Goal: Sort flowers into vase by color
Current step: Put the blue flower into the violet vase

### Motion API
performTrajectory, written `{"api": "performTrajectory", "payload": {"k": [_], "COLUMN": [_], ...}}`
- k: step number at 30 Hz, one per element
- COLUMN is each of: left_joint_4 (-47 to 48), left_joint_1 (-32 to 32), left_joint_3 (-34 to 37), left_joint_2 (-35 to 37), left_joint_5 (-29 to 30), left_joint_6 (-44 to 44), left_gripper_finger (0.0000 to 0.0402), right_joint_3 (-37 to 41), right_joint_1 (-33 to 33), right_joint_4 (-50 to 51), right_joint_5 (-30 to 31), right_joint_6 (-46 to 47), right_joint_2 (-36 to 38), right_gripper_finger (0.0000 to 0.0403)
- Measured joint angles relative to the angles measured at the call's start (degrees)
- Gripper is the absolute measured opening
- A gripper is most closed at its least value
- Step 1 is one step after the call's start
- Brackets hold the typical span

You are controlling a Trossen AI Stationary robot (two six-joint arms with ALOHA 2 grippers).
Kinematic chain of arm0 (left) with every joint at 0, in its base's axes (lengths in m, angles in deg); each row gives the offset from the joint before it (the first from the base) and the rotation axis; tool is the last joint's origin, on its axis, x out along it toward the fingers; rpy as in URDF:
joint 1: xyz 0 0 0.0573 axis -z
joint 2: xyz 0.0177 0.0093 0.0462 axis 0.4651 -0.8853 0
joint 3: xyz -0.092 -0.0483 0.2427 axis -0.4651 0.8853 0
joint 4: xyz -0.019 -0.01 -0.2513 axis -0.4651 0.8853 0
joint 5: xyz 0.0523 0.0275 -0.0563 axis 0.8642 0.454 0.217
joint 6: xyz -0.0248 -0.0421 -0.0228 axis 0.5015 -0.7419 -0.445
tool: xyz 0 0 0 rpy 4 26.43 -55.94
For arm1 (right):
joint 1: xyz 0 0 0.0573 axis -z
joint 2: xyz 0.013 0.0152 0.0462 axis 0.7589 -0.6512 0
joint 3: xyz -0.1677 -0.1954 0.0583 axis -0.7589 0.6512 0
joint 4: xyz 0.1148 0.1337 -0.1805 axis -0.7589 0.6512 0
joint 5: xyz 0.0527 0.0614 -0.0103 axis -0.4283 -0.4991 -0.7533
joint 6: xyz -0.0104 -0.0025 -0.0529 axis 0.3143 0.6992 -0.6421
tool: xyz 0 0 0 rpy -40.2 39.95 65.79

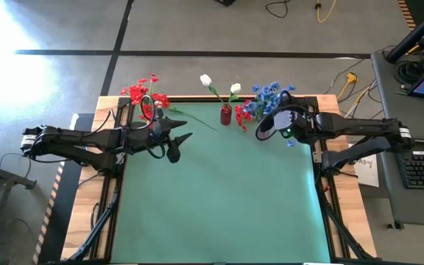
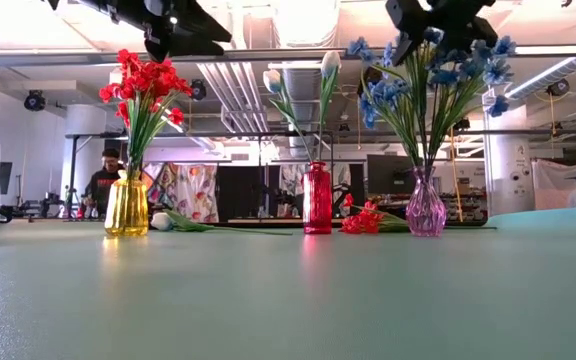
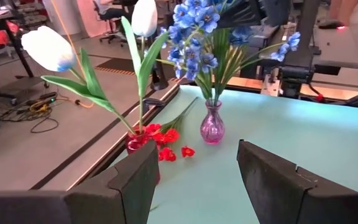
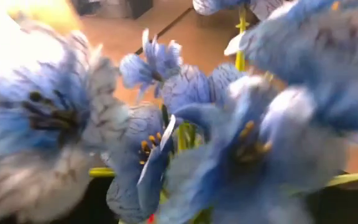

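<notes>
Right end effector point(image 1: 271, 125): above blue flowers point(image 2: 430, 70) in purple vase point(image 2: 425, 208), state unclear. Left end effector point(image 3: 194, 177): open, empty. Red flower point(image 2: 363, 220), white flower point(image 2: 168, 222) on bench point(image 2: 288, 300), unsorted.

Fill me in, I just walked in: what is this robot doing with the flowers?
It is sorting artificial flowers into vases by color. Red blooms stand in the yellow vase, white tulips in the red vase, blue sprays in the purple vase. The right gripper hovers open over the blue sprays. A white tulip and a red flower lie on the table. The left gripper waits open, empty.
</notes>
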Motion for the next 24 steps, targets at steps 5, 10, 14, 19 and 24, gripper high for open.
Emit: {"api": "performTrajectory", "payload": {"k": [5, 10, 14, 19, 24], "left_joint_4": [0.0, 0.2, 0.3, 0.5, 0.4], "left_joint_1": [0.0, 0.0, 0.0, 0.0, 0.0], "left_joint_3": [0.0, 0.0, 0.0, 0.0, 0.0], "left_joint_2": [0.0, 0.0, 0.1, 0.6, 1.2], "left_joint_5": [0.1, 0.1, 0.1, 0.1, 0.1], "left_joint_6": [-0.4, -0.9, -0.9, -0.9, -0.9], "left_gripper_finger": [0.0207, 0.0207, 0.0207, 0.0207, 0.0207], "right_joint_3": [-3.1, -6.1, -8.8, -12.6, -16.2], "right_joint_1": [0.0, 0.0, 0.0, 0.0, 0.0], "right_joint_4": [2.3, 8.0, 13.2, 15.8, 17.8], "right_joint_5": [-6.1, -7.4, -8.6, -8.9, -8.7], "right_joint_6": [-1.2, 0.1, 2.2, 2.5, 1.9], "right_joint_2": [0.0, 0.0, 0.0, 0.0, -0.5], "right_gripper_finger": [0.0316, 0.0322, 0.0317, 0.0309, 0.0304]}}
